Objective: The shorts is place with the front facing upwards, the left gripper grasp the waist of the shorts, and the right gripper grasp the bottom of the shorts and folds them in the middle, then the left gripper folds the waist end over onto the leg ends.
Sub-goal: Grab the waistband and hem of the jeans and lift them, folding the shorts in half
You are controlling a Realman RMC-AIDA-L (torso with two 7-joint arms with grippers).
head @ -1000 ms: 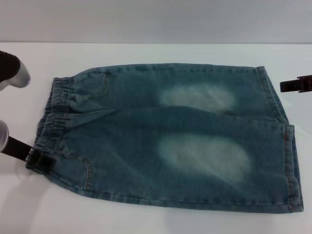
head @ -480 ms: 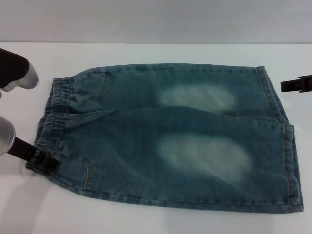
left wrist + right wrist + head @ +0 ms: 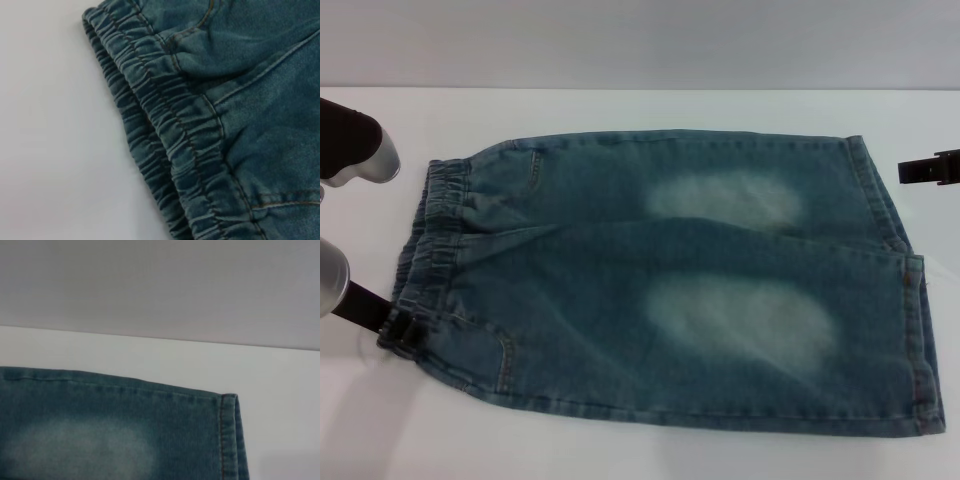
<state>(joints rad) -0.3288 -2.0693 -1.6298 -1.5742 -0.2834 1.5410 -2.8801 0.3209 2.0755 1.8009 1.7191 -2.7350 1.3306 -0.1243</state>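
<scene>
The shorts (image 3: 660,280) lie flat and front up on the white table, blue-teal denim with two pale thigh patches. Their gathered waist (image 3: 430,240) is at the left and the leg ends (image 3: 910,330) are at the right. My left gripper (image 3: 402,328) is at the near corner of the waist, its black tip lying over the band. The left wrist view shows the ruffled waistband (image 3: 175,140) close up. My right gripper (image 3: 926,171) hangs off the far right, just beyond the far leg's hem (image 3: 227,430) and apart from the cloth.
The white table (image 3: 620,450) runs around the shorts on all sides, with a grey wall behind its far edge. Part of the left arm's dark and silver housing (image 3: 355,150) stands at the far left, beside the waist.
The left arm has come further into view from the left edge. Its tip has shifted slightly along the waist corner, and the cloth there has moved a little. The right gripper has barely moved.
</scene>
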